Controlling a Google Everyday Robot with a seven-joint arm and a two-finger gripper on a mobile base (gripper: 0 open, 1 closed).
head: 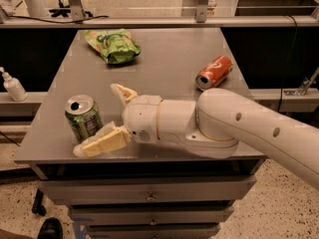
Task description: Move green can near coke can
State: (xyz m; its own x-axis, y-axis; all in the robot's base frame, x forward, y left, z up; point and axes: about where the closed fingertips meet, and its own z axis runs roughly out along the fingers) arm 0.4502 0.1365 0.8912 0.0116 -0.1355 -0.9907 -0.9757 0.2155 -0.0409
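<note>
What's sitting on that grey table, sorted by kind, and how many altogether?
Drink cans: 2 (green can, coke can)
Snack bags: 1 (green bag)
Total: 3
The gripper, jaws open, is at the green can's right side.

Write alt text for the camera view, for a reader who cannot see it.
A white robot arm reaches in from the right across a grey table, its gripper open with fingers spread toward an upright green can near the front left edge. A coke can lies on its side at the right, and a green bag lies at the back.
</note>
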